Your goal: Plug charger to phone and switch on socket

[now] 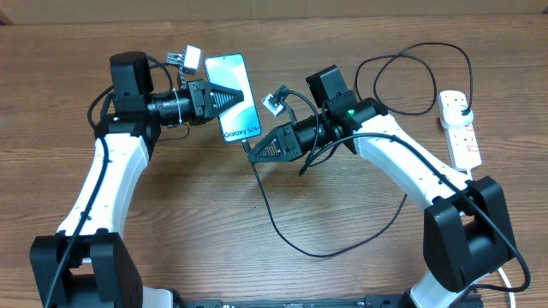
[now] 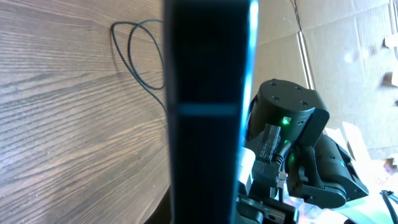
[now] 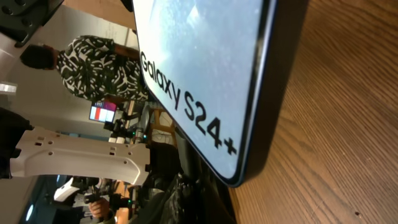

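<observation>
My left gripper (image 1: 221,94) is shut on the phone (image 1: 233,107) and holds it tilted above the table, its lit screen reading "Galaxy S24+". In the left wrist view the phone's dark edge (image 2: 208,112) fills the middle. My right gripper (image 1: 257,151) is at the phone's lower end, shut on the charger (image 1: 272,218) near its connector; the tip itself is hidden. In the right wrist view the phone's screen (image 3: 199,62) is right in front of my dark fingers (image 3: 199,196). The black cable loops across the table to the white socket (image 1: 462,137) at the right edge.
The charger's black plug (image 1: 454,102) sits in the far end of the socket. Cable loops lie behind my right arm (image 1: 419,77) and show in the left wrist view (image 2: 134,56). The socket's thick white cord (image 1: 514,278) runs off at the lower right.
</observation>
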Controlling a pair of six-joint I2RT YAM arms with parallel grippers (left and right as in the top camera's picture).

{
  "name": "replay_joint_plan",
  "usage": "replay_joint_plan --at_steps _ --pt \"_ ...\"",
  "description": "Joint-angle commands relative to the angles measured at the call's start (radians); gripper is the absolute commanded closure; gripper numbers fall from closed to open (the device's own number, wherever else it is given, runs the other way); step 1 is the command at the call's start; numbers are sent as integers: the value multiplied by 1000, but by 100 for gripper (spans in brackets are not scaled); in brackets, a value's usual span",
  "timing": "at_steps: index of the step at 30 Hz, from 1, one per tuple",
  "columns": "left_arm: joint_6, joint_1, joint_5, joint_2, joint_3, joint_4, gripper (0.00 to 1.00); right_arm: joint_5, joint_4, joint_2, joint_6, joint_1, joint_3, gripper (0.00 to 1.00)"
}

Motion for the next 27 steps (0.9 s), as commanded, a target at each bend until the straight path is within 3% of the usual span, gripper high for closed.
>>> replay_joint_plan --at_steps 1,27 --pt "-26 2 34 2 6 -8 96 26 11 -29 11 -8 3 96" --pt "-75 -2 16 2 6 -74 95 26 231 -29 248 -8 3 96"
